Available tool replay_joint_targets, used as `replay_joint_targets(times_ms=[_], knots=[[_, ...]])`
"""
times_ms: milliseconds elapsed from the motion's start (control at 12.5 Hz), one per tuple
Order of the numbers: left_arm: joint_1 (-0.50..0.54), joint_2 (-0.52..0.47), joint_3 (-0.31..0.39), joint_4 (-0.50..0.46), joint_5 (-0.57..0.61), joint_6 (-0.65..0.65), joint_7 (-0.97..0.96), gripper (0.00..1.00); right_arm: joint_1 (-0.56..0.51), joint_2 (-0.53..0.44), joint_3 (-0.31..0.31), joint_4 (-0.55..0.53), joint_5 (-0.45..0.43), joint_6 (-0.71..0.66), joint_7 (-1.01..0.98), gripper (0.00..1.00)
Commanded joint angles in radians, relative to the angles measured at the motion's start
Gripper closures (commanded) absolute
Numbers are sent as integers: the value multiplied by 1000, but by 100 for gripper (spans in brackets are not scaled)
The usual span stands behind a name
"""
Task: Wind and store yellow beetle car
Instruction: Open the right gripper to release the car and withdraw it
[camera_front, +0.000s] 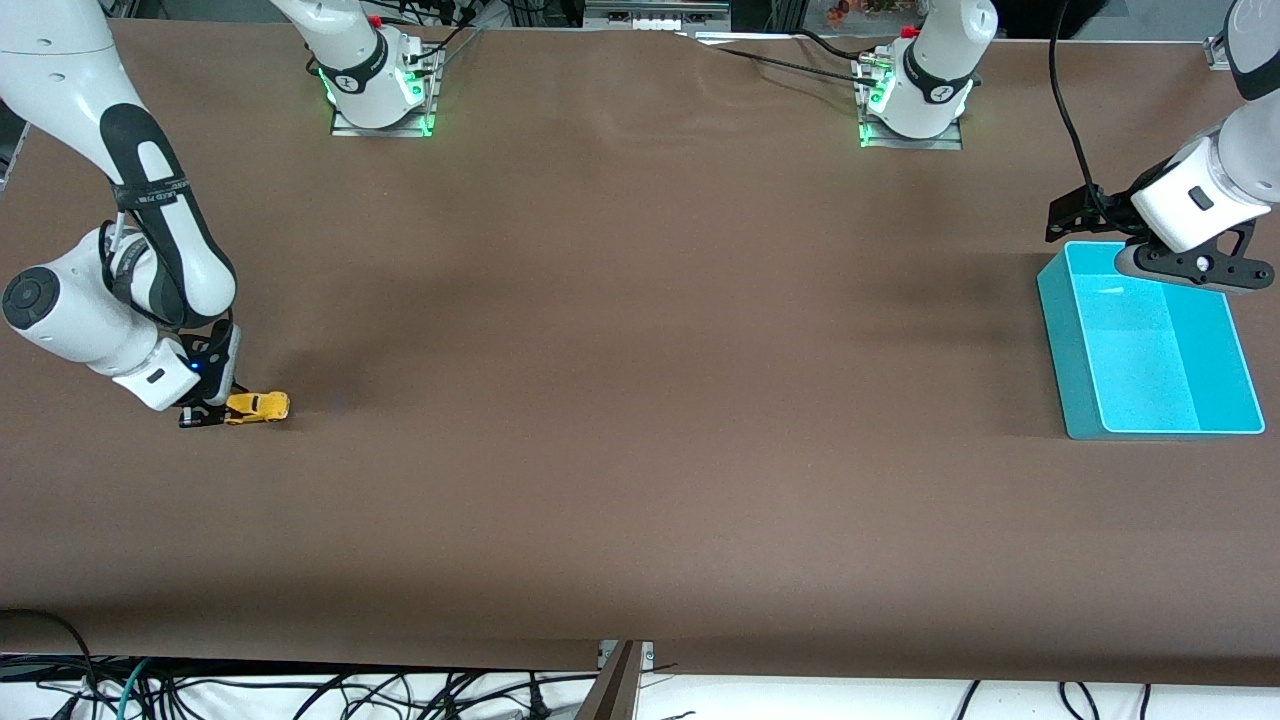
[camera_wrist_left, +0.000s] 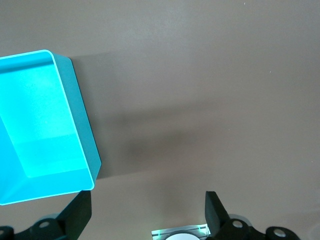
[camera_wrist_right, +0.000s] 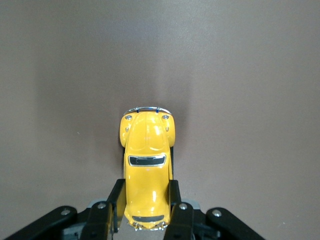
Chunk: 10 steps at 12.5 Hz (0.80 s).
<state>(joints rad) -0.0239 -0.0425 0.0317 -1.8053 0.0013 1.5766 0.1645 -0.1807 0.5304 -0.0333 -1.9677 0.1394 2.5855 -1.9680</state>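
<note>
The right gripper (camera_front: 212, 412) sits low at the right arm's end of the table (camera_front: 620, 400), fingers (camera_wrist_right: 116, 200) clamped on the sides of the yellow beetle car (camera_front: 257, 406). The car's on the brown surface, long axis running straight out from the gripper toward the left arm's end. Tons of bare table around it. The left gripper (camera_front: 1190, 262) hovers over the turquoise bin (camera_front: 1060, 330)'s edge, jaws spread wide, holding nothing. The bin has nothing in it.

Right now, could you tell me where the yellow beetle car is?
The yellow beetle car sits on the table at the right arm's end, clamped between the right gripper fingers.
</note>
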Motion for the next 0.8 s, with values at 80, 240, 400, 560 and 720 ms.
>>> replay_joint_targets(times_ms=[80,240,400,560,720], knots=[[9,-8,-7,-3,22,-6,17,0,-20,57,9,26,17,-7,-26,1],[9,-8,-7,-5,22,-6,17,0,-19,46,29,27,34,-18,-26,0],[9,-8,-7,-5,22,-6,17,0,-11,4,39,73,75,-109,-22,0],[9,-8,-7,-5,22,-6,17,0,-6,-1,53,221,89,-274,-15,0],[9,-8,-7,-5,22,-7,17,0,4,5,55,312,78,-370,52,0]])
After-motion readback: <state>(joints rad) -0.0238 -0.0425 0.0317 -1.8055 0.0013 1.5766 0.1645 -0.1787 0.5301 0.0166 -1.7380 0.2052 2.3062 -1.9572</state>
